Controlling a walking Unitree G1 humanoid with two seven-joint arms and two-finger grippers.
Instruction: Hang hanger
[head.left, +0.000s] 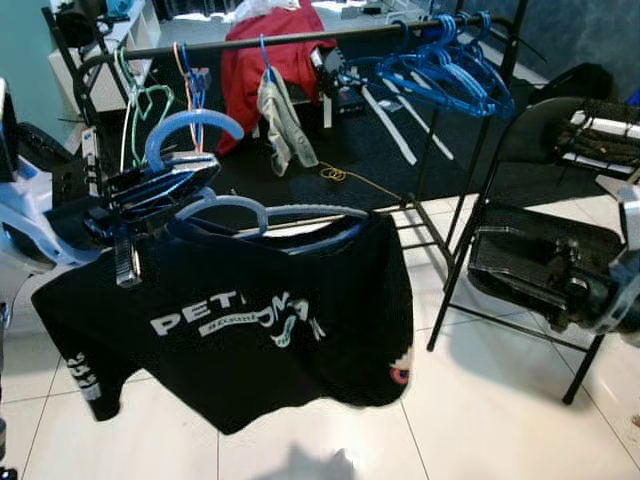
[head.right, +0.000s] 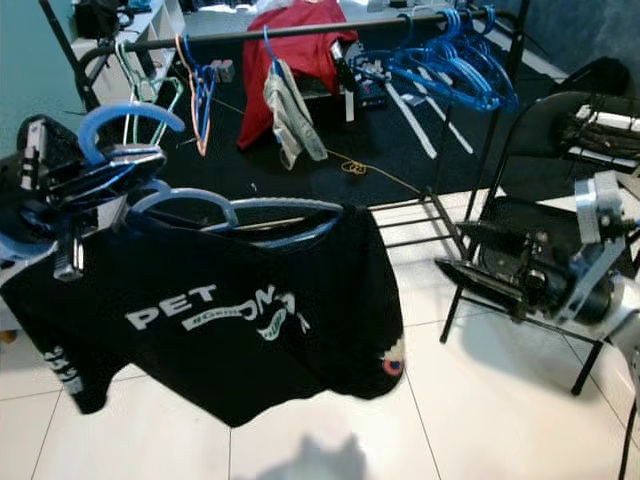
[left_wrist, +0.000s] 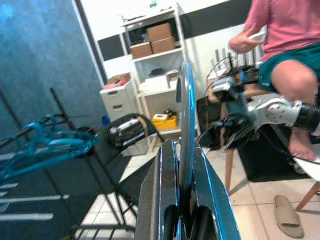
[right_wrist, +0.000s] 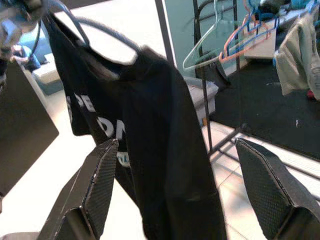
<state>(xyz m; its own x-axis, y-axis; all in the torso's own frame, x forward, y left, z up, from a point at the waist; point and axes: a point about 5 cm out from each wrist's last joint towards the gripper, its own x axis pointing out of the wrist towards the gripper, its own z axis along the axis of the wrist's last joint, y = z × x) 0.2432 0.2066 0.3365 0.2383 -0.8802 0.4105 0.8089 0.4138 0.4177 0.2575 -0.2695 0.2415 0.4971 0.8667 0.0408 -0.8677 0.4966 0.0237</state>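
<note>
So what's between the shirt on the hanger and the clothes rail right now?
Nothing hangs between them in the left eye view: past the black shirt comes white tile, then dark mat under the rail.

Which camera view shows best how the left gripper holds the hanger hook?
The left wrist view: the fingers stand shut on the thin blue hook, seen edge-on between them. Both eye views show the left gripper from the side with the curved hook above it. The right wrist view shows the shirt, with the hanger's shoulders above.

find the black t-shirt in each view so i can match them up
Left eye view: black t-shirt lower centre-left.
Right eye view: lower centre-left.
Left wrist view: not in it.
Right wrist view: centre.
Shared landmark: the light-blue hanger it hangs on.
</note>
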